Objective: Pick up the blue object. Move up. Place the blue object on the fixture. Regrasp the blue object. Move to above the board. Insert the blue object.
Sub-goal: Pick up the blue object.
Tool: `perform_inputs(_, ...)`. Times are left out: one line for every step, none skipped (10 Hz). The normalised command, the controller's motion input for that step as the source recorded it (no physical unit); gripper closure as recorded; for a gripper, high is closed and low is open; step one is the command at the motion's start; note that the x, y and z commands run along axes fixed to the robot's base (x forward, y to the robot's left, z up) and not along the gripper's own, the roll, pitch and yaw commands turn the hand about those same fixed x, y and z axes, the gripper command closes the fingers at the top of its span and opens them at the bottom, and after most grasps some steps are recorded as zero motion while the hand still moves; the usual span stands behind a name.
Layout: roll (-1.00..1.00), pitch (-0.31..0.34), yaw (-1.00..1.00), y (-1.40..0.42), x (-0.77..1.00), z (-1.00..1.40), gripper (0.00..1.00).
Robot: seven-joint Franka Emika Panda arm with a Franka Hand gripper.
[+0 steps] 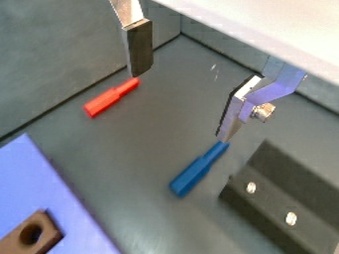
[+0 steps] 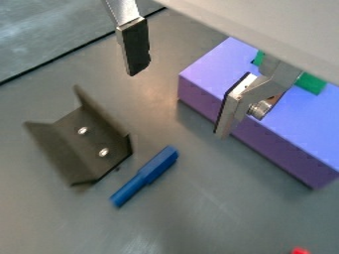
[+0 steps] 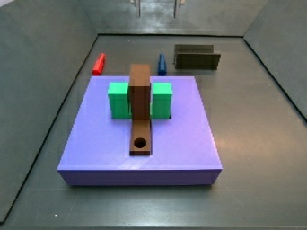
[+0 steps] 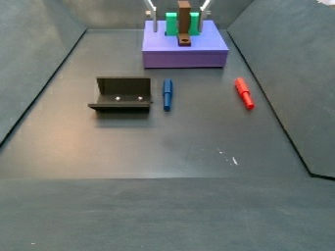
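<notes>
- The blue object (image 1: 199,169) lies flat on the grey floor, below the open space between the gripper's 2 fingers and held by nothing; in a wrist view (image 2: 145,177) it lies just beside the open side of the fixture.
- The gripper (image 1: 185,84) hangs above the floor with its jaws spread wide and nothing between them; 1 silver finger with its dark pad (image 1: 139,48) is on one side of the space above the blue object, the other finger (image 1: 239,111) is on the other side.
- In a side view only the fingertips (image 3: 157,7) show, at the top edge, high over the far end of the enclosure.
- The fixture (image 4: 123,95) stands on the floor just beside the blue object (image 4: 167,94), not touching it as far as can be seen.
- The red peg (image 4: 244,92) lies flat on the other side of the blue object, well apart from it.
- The board (image 3: 144,135), a purple-blue slab, carries 2 green blocks (image 3: 120,99) with a long brown bar (image 3: 142,106) between them; a round hole (image 3: 140,143) sits near 1 end of the bar.
</notes>
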Motion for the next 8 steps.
perform_inputs(0.01,-0.041,0.0,-0.27,0.15,-0.5,0.0)
perform_inputs(0.0,-0.046,0.0,-0.06,0.11,-0.53,0.0)
perform_inputs(0.0,-0.044,0.0,-0.06,0.15,-0.5,0.0)
perform_inputs(0.0,-0.033,0.0,-0.07,0.15,-0.45,0.0)
perform_inputs(0.0,-0.026,0.0,-0.04,0.13,-0.43,0.0)
perform_inputs(0.03,-0.003,0.0,-0.04,0.18,-0.35,0.0)
perform_inputs(0.13,0.0,-0.09,0.0,0.04,-0.32,0.0)
perform_inputs(0.19,0.0,-0.08,0.02,0.02,-0.33,0.0)
